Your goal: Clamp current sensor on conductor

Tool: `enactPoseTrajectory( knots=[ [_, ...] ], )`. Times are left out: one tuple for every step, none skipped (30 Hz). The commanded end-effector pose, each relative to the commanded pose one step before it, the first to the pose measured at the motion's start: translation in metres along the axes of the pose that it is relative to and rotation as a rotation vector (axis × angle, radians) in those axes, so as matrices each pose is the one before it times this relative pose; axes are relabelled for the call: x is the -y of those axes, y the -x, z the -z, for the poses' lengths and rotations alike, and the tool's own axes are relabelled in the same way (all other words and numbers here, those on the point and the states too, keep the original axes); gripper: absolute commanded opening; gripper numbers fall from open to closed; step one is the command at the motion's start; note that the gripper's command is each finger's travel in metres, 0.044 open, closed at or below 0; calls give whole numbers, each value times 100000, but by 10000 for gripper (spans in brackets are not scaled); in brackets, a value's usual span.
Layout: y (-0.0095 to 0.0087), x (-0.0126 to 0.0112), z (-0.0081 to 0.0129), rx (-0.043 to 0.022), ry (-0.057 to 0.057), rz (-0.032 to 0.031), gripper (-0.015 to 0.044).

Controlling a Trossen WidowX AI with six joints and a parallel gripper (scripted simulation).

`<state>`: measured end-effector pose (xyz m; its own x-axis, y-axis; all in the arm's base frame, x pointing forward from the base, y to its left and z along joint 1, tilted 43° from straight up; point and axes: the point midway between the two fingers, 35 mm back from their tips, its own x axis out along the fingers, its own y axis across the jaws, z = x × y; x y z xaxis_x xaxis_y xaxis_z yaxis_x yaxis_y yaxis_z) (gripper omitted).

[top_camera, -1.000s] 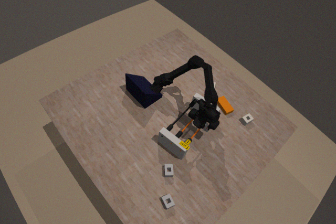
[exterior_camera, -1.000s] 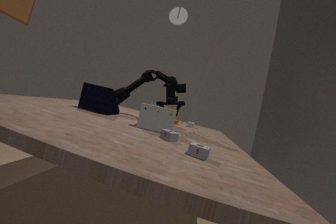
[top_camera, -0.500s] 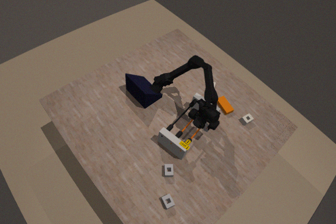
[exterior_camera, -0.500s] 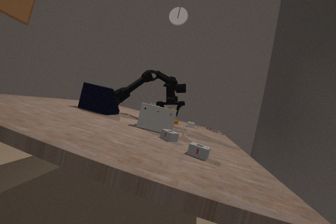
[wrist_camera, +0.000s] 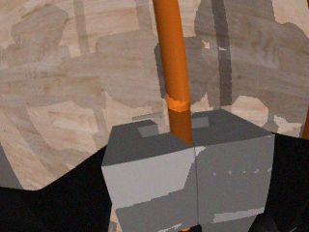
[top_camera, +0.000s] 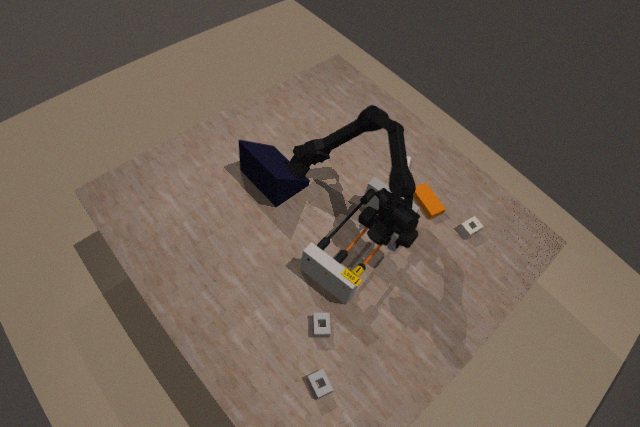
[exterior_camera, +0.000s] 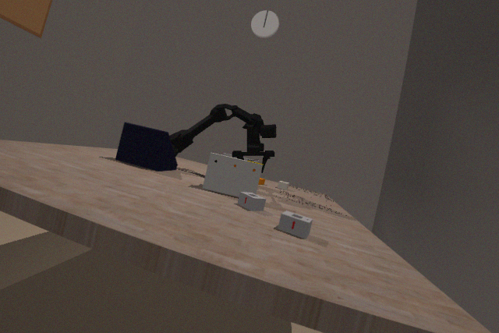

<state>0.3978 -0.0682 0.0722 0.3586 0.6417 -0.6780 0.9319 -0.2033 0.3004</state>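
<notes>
My gripper (top_camera: 386, 230) (exterior_camera: 253, 155) (wrist_camera: 173, 141) is shut on the grey split-core sensor (wrist_camera: 157, 177), with a black finger on each side of it. The sensor sits round an orange conductor (wrist_camera: 169, 45) (top_camera: 373, 252), and its two halves meet along a middle seam. This conductor runs to the near grey terminal block (top_camera: 323, 269) (exterior_camera: 230, 176) beside the yellow LOAD marker (top_camera: 352, 274). A second orange conductor (top_camera: 356, 239) and a black one (top_camera: 343, 220) run parallel to its left. The sensor's arrow is hidden.
A dark blue box (top_camera: 268, 170) (exterior_camera: 145, 147) stands at the arm's base. An orange block (top_camera: 430, 199) lies behind the gripper. Three other small grey sensors lie on the table, one (top_camera: 321, 324) (exterior_camera: 251, 200) near the block, two (top_camera: 320, 383) (exterior_camera: 295, 223) at the front.
</notes>
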Motion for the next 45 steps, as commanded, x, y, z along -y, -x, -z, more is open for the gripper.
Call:
enactPoseTrajectory(
  knots=[
    [792,-248,-768,1832,-982,-2332,0],
    [0,0,0,0,0,0,0],
    [-771,274,780,-1832,980,2330,0],
    [0,0,0,0,0,0,0],
    [0,0,0,0,0,0,0],
    [0,0,0,0,0,0,0],
    [0,0,0,0,0,0,0],
    [0,0,0,0,0,0,0],
    [0,0,0,0,0,0,0],
    [0,0,0,0,0,0,0],
    [0,0,0,0,0,0,0],
    [0,0,0,0,0,0,0],
    [0,0,0,0,0,0,0],
    [0,0,0,0,0,0,0],
    [0,0,0,0,0,0,0],
    [0,0,0,0,0,0,0],
    [0,0,0,0,0,0,0],
    [0,0,0,0,0,0,0],
    [0,0,0,0,0,0,0],
    [0,0,0,0,0,0,0],
    [0,0,0,0,0,0,0],
    [0,0,0,0,0,0,0],
    [0,0,0,0,0,0,0],
    [0,0,0,0,0,0,0],
    [0,0,0,0,0,0,0],
    [0,0,0,0,0,0,0],
    [0,0,0,0,0,0,0],
    [0,0,0,0,0,0,0],
    [0,0,0,0,0,0,0],
    [0,0,0,0,0,0,0],
    [0,0,0,0,0,0,0],
    [0,0,0,0,0,0,0],
    [0,0,0,0,0,0,0],
    [0,0,0,0,0,0,0],
    [0,0,0,0,0,0,0],
    [0,0,0,0,0,0,0],
    [0,0,0,0,0,0,0],
    [0,0,0,0,0,0,0],
    [0,0,0,0,0,0,0],
    [0,0,0,0,0,0,0],
    [0,0,0,0,0,0,0],
    [0,0,0,0,0,0,0],
    [0,0,0,0,0,0,0],
    [0,0,0,0,0,0,0],
    [0,0,0,0,0,0,0]
  ],
)
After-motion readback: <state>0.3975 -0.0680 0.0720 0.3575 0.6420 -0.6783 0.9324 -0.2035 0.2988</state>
